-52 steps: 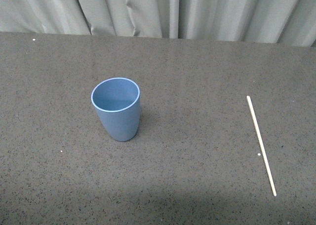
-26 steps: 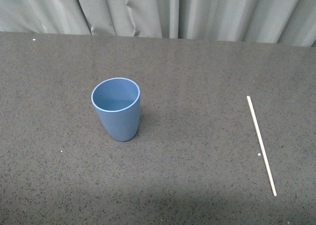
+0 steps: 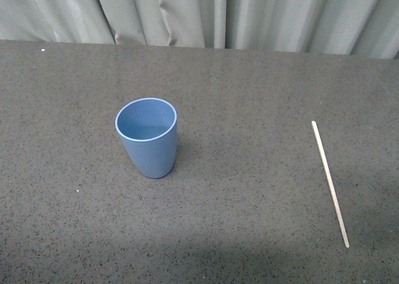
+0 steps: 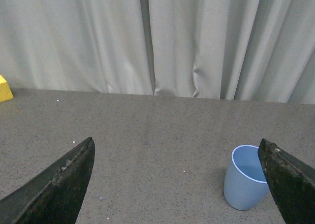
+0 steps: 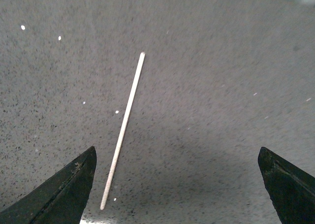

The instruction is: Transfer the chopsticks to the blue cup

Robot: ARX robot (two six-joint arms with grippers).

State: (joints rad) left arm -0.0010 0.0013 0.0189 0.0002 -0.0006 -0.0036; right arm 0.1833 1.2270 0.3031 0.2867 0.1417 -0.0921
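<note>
The blue cup (image 3: pixel 147 137) stands upright and empty, left of the table's middle in the front view. The chopsticks (image 3: pixel 330 183) are one thin pale stick lying flat on the dark speckled table at the right, well apart from the cup. Neither arm shows in the front view. My left gripper (image 4: pixel 177 152) is open above the table, and the blue cup (image 4: pixel 246 177) shows beside one of its fingers (image 4: pixel 290 179), partly hidden by it. My right gripper (image 5: pixel 177 157) is open above the table, with the chopsticks (image 5: pixel 123 128) lying close to one of its fingers (image 5: pixel 64 192).
Grey curtains (image 3: pixel 212 12) hang behind the table's far edge. A yellow block (image 4: pixel 5 88) lies at the edge of the left wrist view near the curtain. A few white specks (image 5: pixel 22 27) dot the table.
The cup and the stick lie where they were. A small white speck beside the stick no longer shows in the front view.
</note>
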